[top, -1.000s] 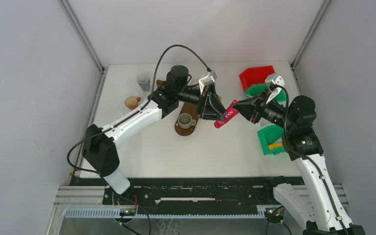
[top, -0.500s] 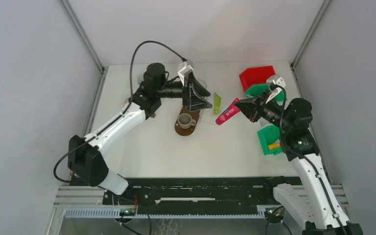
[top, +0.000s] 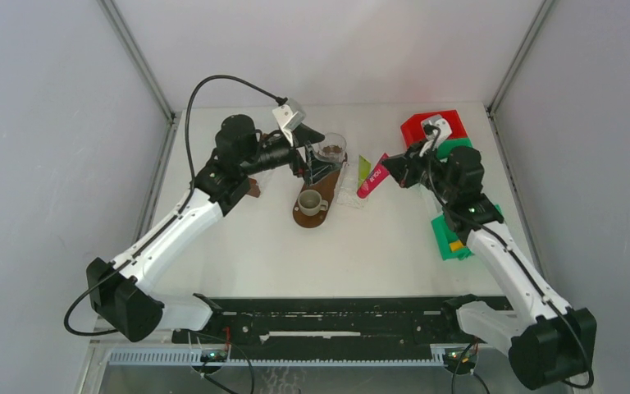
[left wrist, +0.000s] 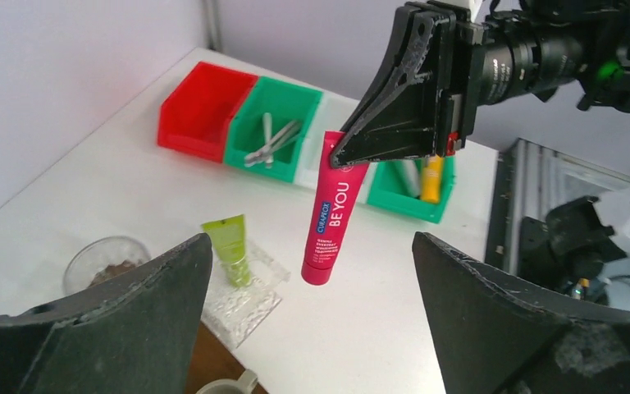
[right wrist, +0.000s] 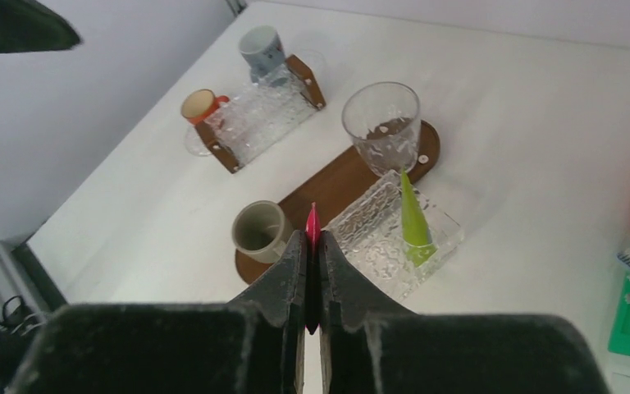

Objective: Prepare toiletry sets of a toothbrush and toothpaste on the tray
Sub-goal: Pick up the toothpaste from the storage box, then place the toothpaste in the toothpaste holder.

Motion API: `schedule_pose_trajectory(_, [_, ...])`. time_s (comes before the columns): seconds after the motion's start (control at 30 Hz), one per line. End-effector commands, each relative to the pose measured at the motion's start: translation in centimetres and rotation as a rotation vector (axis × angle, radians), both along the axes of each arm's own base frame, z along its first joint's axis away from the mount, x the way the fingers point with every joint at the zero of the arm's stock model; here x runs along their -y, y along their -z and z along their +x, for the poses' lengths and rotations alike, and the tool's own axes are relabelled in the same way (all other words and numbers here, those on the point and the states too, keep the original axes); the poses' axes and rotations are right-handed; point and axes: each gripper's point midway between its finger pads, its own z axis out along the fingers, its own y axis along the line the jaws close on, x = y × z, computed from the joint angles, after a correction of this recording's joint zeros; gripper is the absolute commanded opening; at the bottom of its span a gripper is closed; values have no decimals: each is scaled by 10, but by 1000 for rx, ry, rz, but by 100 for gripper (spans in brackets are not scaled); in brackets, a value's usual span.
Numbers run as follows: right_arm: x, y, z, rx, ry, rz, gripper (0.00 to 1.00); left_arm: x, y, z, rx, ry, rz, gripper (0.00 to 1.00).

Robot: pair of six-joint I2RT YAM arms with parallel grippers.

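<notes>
While no toothbrush shows on either clear dish, the job looks barely begun: one tube is placed, a second is in the air, and the brushes have yet to come.

At far left, an orange cup [right wrist: 201,107] and a blue-grey cup [right wrist: 261,45] stand beside a pebbled clear dish with wooden ends [right wrist: 254,119]. The left gripper [top: 313,153] hovers near the far end of a smooth brown wooden board [right wrist: 328,185], its fingers spread wide and holding nothing. The board carries a glazed grey mug [right wrist: 258,230] and a clear tumbler [right wrist: 380,123] with dark specks at the bottom.

Just right of the board sits the tray [left wrist: 254,305], a textured glass rectangle. The lime green toothpaste [left wrist: 230,246], a soft wedge-shaped tube, stands upright on it. The pink-red toothpaste [left wrist: 332,217] is glossy and white-lettered. It hangs from the right gripper [right wrist: 313,250], whose fingers are clamped on its upper end, in the air just right of the tray and apart from it.

At far right are hard plastic bins. Beside a red bin [left wrist: 201,107], a green bin [left wrist: 275,131] holds pale slim sticks, probably toothbrushes, though they are too small to be sure.
</notes>
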Motion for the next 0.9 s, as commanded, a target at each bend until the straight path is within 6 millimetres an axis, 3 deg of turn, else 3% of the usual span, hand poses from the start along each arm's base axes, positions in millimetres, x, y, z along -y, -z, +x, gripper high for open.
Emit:
schedule_pose_trajectory(0.0, [-3, -29, 32, 124, 76, -28, 0, -19, 7, 24, 33, -158, 30, 96])
schedule_pose_trajectory(0.43, [-21, -5, 85, 89, 113, -137, 0, -21, 10, 28, 26, -152, 29, 99])
schedule_pose_trajectory(0.87, [-23, 28, 102, 41, 136, -222, 0, -18, 12, 27, 15, -133, 28, 99])
